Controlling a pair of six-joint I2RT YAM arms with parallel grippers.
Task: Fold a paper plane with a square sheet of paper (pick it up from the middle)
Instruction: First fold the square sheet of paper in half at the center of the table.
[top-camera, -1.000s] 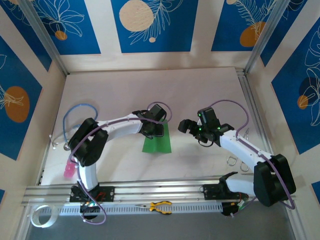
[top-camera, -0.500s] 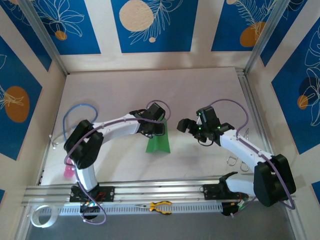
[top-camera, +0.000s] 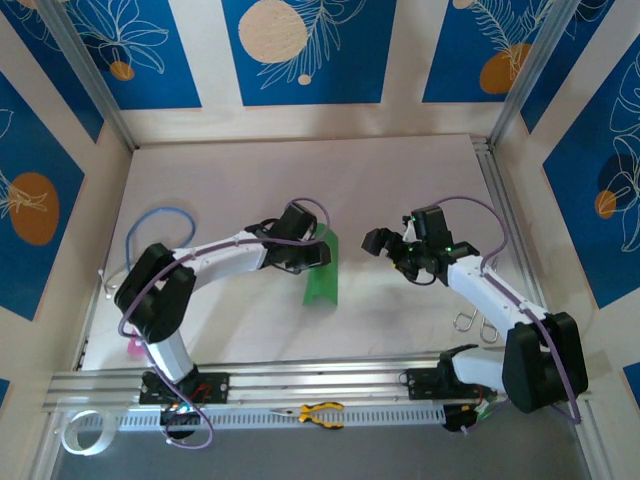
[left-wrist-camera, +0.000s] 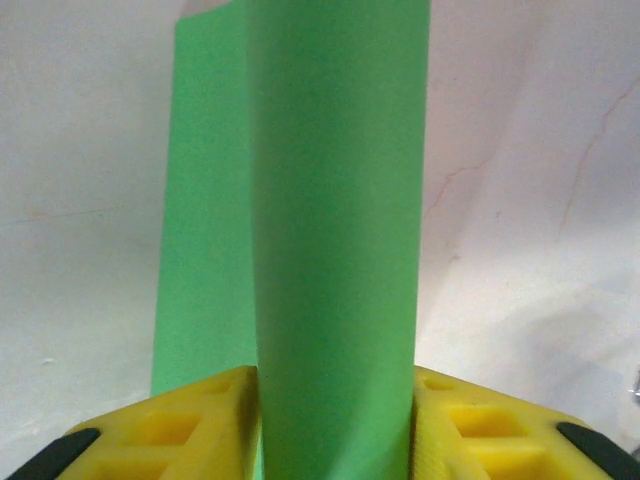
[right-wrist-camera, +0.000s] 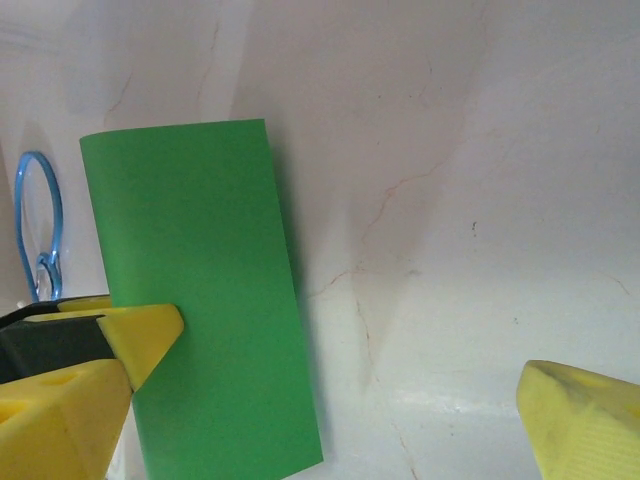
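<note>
The square sheet of paper (top-camera: 323, 278) is bright green and doubled over into a narrow band. It hangs slanted over the table's middle. My left gripper (top-camera: 312, 254) is shut on its upper part. In the left wrist view the sheet (left-wrist-camera: 340, 220) bulges in a curve between the yellow fingers (left-wrist-camera: 195, 425), with my left gripper (left-wrist-camera: 335, 435) pinching its sides. My right gripper (top-camera: 386, 244) stands open just right of the paper. In the right wrist view my right gripper (right-wrist-camera: 350, 360) holds nothing, and the sheet (right-wrist-camera: 200, 300) lies partly behind its left finger (right-wrist-camera: 95, 375). The paper plane is out of view.
A blue cable loop (top-camera: 158, 226) lies at the left, with a pink object (top-camera: 135, 345) beside the left arm's base. Yellow-handled pliers (top-camera: 320, 412) and a tape roll (top-camera: 82, 432) sit by the near rail. Metal hooks (top-camera: 474, 322) lie at the right.
My left gripper has lifted and turned the paper a little, so it now looks narrower. My right gripper has drawn slightly right and stayed open.
</note>
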